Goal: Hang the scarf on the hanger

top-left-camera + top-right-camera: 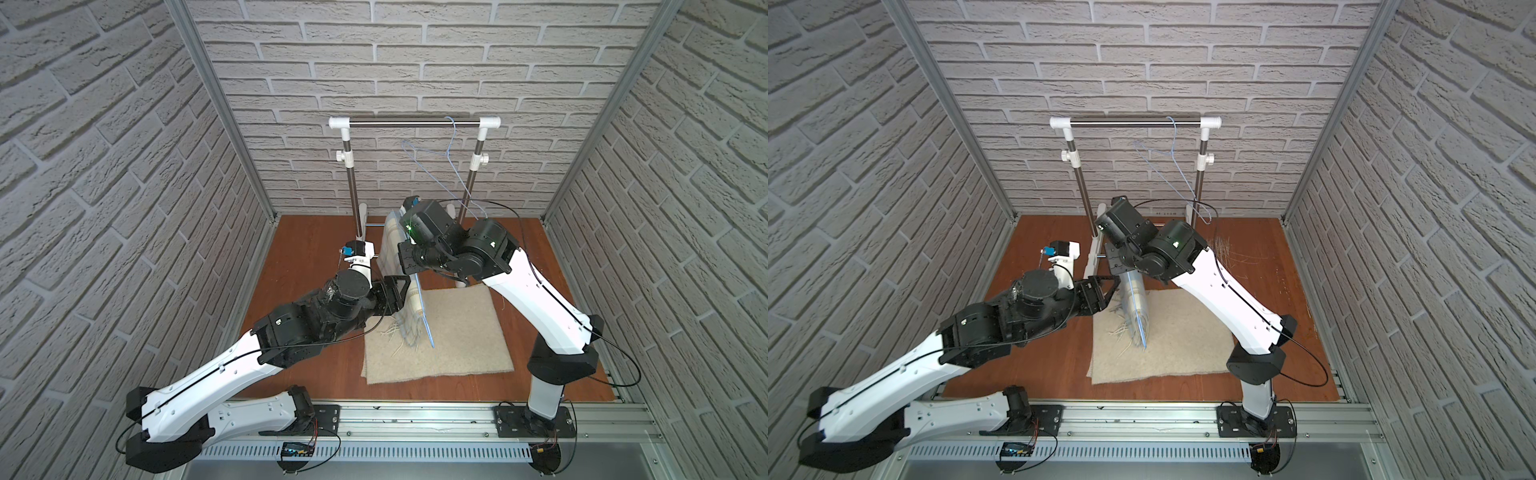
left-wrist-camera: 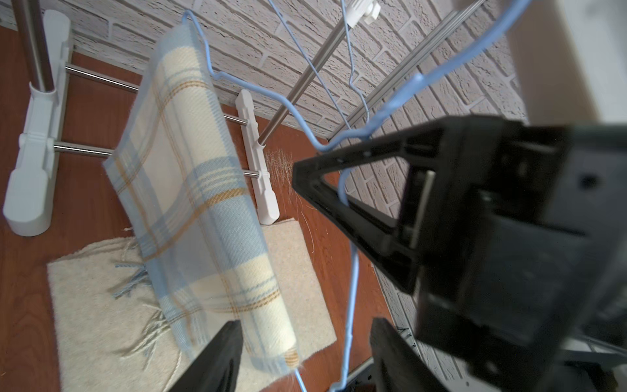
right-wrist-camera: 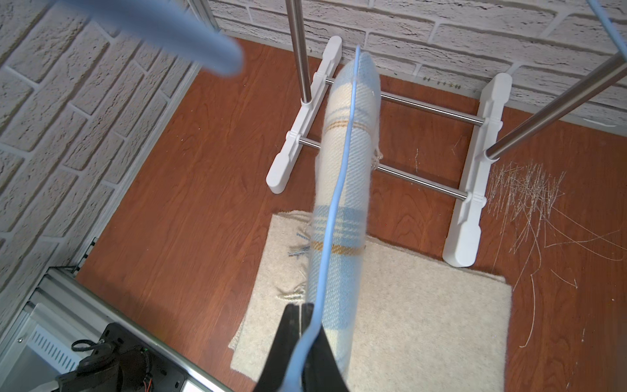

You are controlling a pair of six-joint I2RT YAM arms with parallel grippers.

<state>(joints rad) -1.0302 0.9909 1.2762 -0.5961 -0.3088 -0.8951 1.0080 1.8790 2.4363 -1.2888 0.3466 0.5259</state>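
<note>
Left fingers (image 2: 217, 356): spread wide either side of the scarf (image 2: 190, 190) at its lower end, pinching nothing.
Scarf: draped over the blue hanger (image 3: 340, 180), fringe brushing the mat (image 1: 457, 332).
Right fingers (image 3: 286, 339): clamped tight on the hanger wire.
Progress: draping looks done; the held hanger still needs to go on the rack.

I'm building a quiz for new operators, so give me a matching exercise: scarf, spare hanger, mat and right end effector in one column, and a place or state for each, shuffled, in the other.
Column one
1. scarf
2. spare hanger
3. mat
4. right end effector

Column two
A. hooked on the rack bar
B. shut on the held hanger
C. flat on the table
D. draped over the held hanger

Pairs: 1-D, 2-A, 3-C, 4-B
</note>
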